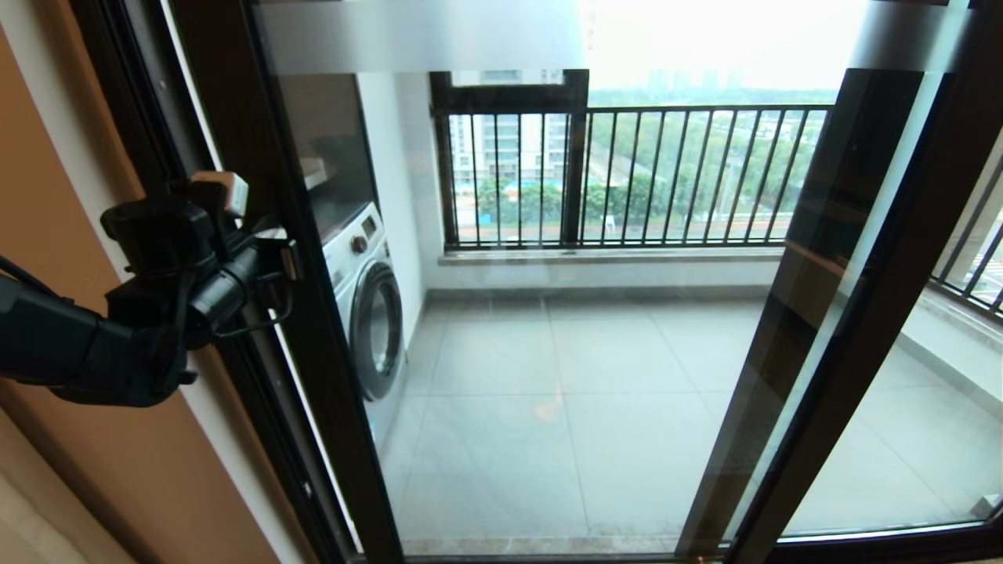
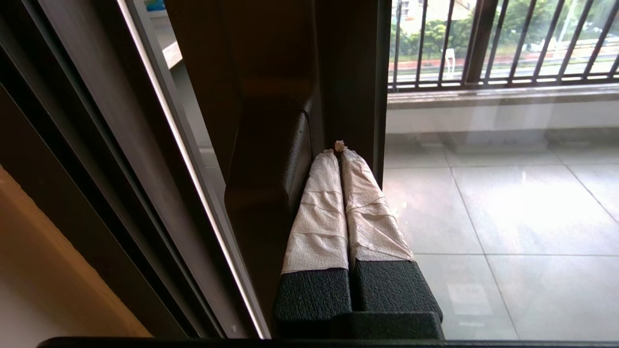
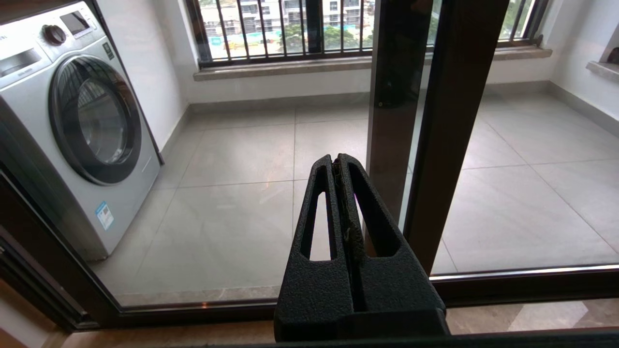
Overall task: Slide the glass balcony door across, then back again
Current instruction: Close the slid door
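Note:
The glass balcony door [image 1: 548,368] fills the head view, a clear panel in a dark brown frame with a frosted strip [image 1: 423,35] across the top. My left gripper [image 1: 286,262] is at the door's left stile [image 1: 321,376]. In the left wrist view the left gripper [image 2: 338,151] is shut with nothing in it. Its white-wrapped fingers [image 2: 319,212] lie against the frame's dark brown stile. A narrow gap shows between that stile and the wall jamb [image 2: 159,121]. My right gripper [image 3: 337,159] is shut and empty, low before the door's right stile [image 3: 391,96]; it is outside the head view.
A white washing machine [image 1: 368,313] stands behind the glass at the left. The outer window with black railing bars [image 1: 627,172] closes the far side. A second dark-framed panel [image 1: 878,313] overlaps at the right. The orange wall [image 1: 94,454] is close beside my left arm.

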`<state>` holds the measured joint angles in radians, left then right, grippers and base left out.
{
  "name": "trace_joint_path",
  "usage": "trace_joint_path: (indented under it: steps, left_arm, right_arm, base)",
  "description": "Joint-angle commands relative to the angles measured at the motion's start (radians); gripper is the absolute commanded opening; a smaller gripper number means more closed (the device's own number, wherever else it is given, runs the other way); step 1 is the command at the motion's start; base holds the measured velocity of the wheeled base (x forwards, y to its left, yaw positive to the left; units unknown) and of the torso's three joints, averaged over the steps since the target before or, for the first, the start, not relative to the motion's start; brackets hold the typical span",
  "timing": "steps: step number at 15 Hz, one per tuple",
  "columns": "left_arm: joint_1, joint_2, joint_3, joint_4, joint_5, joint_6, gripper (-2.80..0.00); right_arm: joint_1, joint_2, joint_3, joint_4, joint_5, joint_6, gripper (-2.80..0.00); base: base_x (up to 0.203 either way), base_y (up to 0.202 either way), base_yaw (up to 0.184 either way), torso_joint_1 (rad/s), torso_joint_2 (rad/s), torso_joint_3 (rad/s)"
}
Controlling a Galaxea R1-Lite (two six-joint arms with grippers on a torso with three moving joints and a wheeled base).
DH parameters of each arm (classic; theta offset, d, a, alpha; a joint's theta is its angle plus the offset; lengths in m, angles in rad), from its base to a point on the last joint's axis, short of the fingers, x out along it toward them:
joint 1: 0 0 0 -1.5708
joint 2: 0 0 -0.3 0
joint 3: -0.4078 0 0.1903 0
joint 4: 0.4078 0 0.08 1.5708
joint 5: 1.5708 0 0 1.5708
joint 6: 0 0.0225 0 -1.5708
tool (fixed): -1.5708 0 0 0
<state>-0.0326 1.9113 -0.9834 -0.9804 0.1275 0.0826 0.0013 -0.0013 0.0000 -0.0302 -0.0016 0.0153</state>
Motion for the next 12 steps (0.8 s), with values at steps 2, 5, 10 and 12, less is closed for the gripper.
trace_joint_path:
  steps: [2,5,10,12]
  left_arm:
    - [0.037,0.018,0.003,-0.006,-0.005,0.000,-2.80]
    - [0.071,0.020,0.003,-0.006,-0.031,0.000,-2.80]
    - [0.089,0.023,0.001,-0.006,-0.041,0.003,-2.80]
    - [0.094,0.023,0.000,-0.006,-0.042,0.005,-2.80]
  right_arm:
    - [0.000,0.001,0.012,0.000,0.000,0.000,-2.80]
    - [0.000,0.001,0.012,0.000,0.000,0.000,-2.80]
    - [0.000,0.001,0.012,0.000,0.000,0.000,-2.80]
    - [0.000,0.001,0.011,0.000,0.000,0.000,-2.80]
  base:
    - [0.000,0.000,0.000,0.000,0.00,0.000]
    - [0.000,0.000,0.000,0.000,0.00,0.000]
    - [0.000,0.000,0.000,0.000,0.00,0.000]
    - [0.000,0.000,0.000,0.000,0.00,0.000]
